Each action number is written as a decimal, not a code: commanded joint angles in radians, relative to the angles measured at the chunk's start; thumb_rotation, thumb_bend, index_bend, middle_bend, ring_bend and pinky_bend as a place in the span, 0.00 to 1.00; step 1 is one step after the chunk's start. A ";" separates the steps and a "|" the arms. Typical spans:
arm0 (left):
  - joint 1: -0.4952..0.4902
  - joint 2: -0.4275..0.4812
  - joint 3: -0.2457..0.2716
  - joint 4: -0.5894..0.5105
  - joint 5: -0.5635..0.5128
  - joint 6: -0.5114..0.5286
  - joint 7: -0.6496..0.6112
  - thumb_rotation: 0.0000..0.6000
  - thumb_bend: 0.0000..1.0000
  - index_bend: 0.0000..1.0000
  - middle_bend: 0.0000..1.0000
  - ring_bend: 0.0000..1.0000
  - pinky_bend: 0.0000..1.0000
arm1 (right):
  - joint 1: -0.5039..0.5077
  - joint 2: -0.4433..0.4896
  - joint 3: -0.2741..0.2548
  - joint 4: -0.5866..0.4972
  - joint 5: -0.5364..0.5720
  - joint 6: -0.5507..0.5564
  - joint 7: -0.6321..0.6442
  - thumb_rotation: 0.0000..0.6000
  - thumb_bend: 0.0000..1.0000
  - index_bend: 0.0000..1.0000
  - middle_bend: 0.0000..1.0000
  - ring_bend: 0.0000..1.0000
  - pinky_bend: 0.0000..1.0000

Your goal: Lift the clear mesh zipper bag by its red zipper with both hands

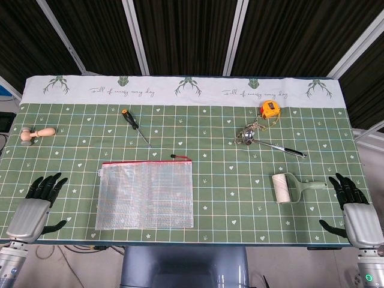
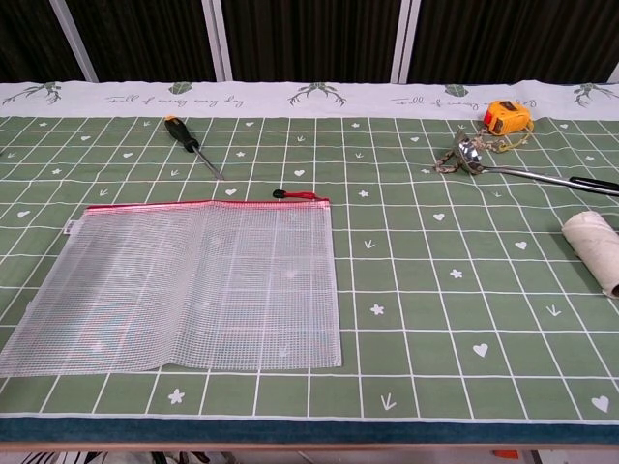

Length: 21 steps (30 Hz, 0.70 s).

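Observation:
The clear mesh zipper bag [image 1: 146, 195] [image 2: 184, 286] lies flat on the green checked tablecloth, left of centre. Its red zipper [image 1: 146, 161] [image 2: 205, 203] runs along the far edge, with the pull tab [image 1: 174, 156] [image 2: 281, 193] at the right end. My left hand [image 1: 33, 208] hovers over the table's near left corner, fingers spread, holding nothing, well left of the bag. My right hand [image 1: 355, 213] hovers over the near right corner, fingers spread and empty. Neither hand shows in the chest view.
A screwdriver [image 1: 134, 124] [image 2: 192, 144] lies behind the bag. A wooden mallet [image 1: 36, 134] sits far left. A yellow tape measure [image 1: 270, 108] [image 2: 507, 116], a metal strainer spoon [image 1: 267, 142] [image 2: 522, 167] and a lint roller [image 1: 290, 187] [image 2: 592, 246] occupy the right side.

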<state>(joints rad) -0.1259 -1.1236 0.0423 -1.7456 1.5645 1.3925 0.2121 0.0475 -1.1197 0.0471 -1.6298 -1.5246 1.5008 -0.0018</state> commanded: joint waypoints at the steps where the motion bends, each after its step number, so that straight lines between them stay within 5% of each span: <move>1: 0.000 -0.001 -0.002 -0.007 -0.003 0.000 0.000 1.00 0.00 0.00 0.00 0.00 0.00 | -0.002 0.001 0.000 0.002 -0.004 0.006 0.000 1.00 0.11 0.00 0.00 0.00 0.19; 5: -0.015 -0.001 -0.019 -0.040 -0.017 -0.012 0.004 1.00 0.00 0.00 0.00 0.00 0.00 | -0.002 0.002 0.002 0.008 0.004 0.003 0.004 1.00 0.12 0.00 0.00 0.00 0.19; 11: -0.128 -0.019 -0.118 -0.137 -0.083 -0.116 0.098 1.00 0.05 0.00 0.00 0.00 0.00 | 0.006 -0.003 0.004 0.015 0.007 -0.011 0.006 1.00 0.12 0.00 0.00 0.00 0.19; 21: -0.422 -0.212 -0.335 -0.109 -0.440 -0.311 0.389 1.00 0.14 0.15 0.00 0.00 0.00 | 0.006 -0.003 0.008 0.009 0.027 -0.020 0.015 1.00 0.12 0.00 0.00 0.00 0.19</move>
<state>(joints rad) -0.4631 -1.2635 -0.2295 -1.8870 1.2207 1.1343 0.5196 0.0530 -1.1239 0.0541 -1.6197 -1.5004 1.4833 0.0108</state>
